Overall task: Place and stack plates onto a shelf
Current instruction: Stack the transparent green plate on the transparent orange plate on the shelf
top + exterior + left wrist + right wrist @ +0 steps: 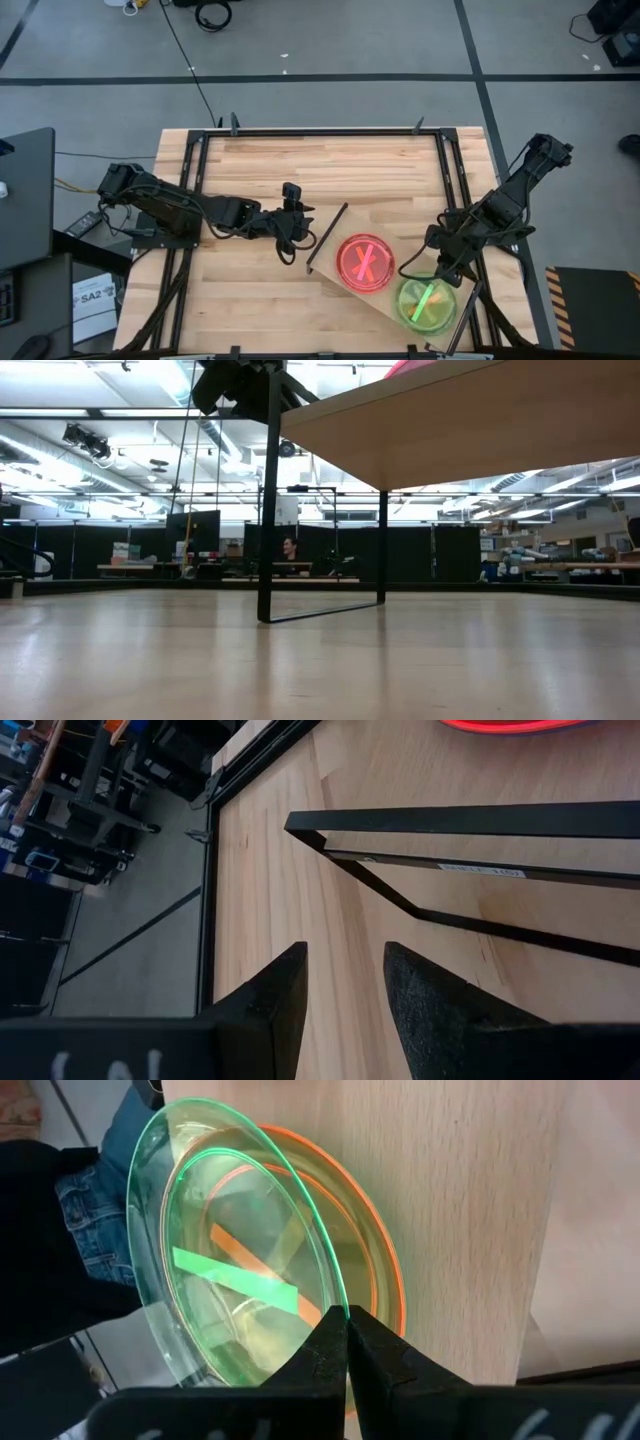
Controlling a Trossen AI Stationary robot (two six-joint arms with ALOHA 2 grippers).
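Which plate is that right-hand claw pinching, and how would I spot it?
Find the wooden shelf slanting across the table's near right. At its right end the right gripper pinches the green plate by its rim; its neighbour is pink.

green translucent plastic plate (pixel 225 1280): sitting tilted on an orange translucent plate (pixel 375 1270), rim pinched
pink-red translucent plate (pixel 365 262): lying flat alongside
light wooden shelf board (pixel 395 305): carrying all three
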